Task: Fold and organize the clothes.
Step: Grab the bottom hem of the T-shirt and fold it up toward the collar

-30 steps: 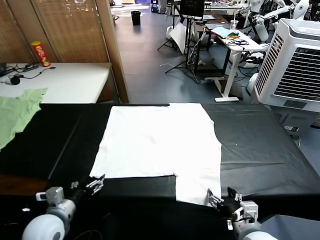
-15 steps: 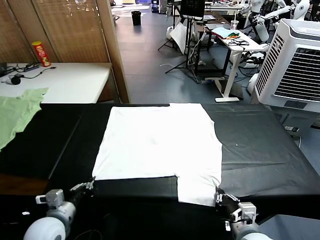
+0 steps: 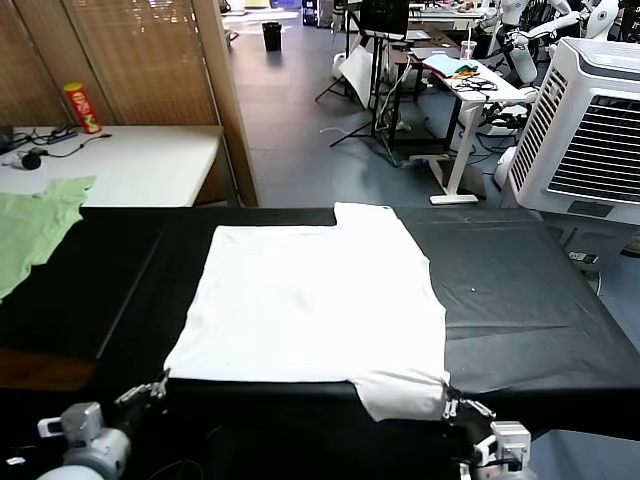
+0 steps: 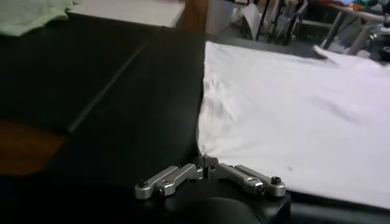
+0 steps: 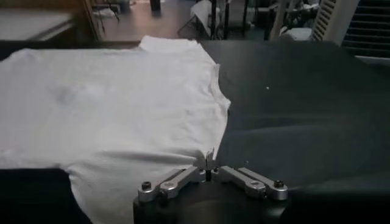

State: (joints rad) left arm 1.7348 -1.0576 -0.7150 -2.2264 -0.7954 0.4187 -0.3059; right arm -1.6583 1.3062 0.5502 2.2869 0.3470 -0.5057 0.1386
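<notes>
Your head camera looks forward and down over the black table (image 3: 540, 320) toward the room behind. Each wrist camera sits low, just behind its gripper, facing across the tabletop at close range. All three views share the white T-shirt (image 3: 310, 300) (image 4: 292, 115) (image 5: 116, 103).

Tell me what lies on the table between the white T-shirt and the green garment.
Nothing but bare black table cover. In the head view it separates the white T-shirt from the green garment at the table's far left; no object sits there.
</notes>
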